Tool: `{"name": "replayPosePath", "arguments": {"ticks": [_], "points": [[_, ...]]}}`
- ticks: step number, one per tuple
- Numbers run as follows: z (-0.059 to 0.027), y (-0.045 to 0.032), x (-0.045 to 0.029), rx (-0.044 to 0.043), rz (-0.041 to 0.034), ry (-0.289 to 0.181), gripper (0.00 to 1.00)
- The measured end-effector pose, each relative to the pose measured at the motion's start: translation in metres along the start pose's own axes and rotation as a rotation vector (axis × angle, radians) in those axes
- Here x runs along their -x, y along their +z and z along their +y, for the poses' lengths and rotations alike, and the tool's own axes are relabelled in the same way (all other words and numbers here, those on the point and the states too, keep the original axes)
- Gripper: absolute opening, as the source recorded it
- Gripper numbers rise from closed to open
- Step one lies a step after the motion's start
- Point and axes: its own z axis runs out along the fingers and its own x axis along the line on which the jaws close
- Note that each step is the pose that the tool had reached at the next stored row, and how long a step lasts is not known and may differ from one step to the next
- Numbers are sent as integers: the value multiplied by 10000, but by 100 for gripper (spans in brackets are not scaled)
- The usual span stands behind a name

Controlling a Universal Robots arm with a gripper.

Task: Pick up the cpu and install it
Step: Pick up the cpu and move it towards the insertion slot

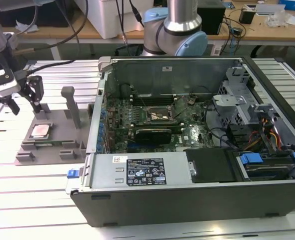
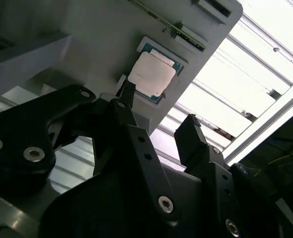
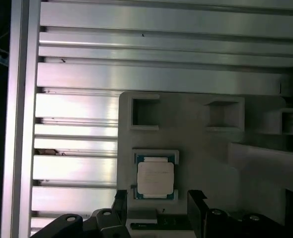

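Exterior view first: we see the gripper [image 1: 27,107] hanging over the grey tray [image 1: 57,127], its two fingers spread wide with nothing between them. The cpu [image 1: 40,131] lies flat in its square recess on the tray, below the fingertips and apart from them. We judge the task barely begun: the chip is not yet gripped or lifted, and both the pickup and the install remain to do.

This view alone shows us where the chip is meant to go. The open computer case [image 1: 267,200] stands just beside the tray, on the exterior view's right, with the motherboard socket [image 1: 157,116] showing inside it.

Both wrist views give what that one cannot. They look past the black fingers [image 3: 196,201] to the cpu [image 3: 155,177] and show its pale metal top and the rim around it. In the second wrist view the cpu [image 2: 151,74] sits just beyond the parted fingertips [image 2: 126,96], with a clear gap between chip and gripper [image 2: 159,116].
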Motion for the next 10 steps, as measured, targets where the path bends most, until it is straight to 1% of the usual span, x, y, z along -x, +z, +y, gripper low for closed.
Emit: {"name": "replayPosePath", "arguments": {"ticks": [2,6,10], "points": [[-7,64,-2,-1,0,1,60],[-9,153,-4,-1,-1,0,60],[-11,262,-7,0,-1,0,60]]}}
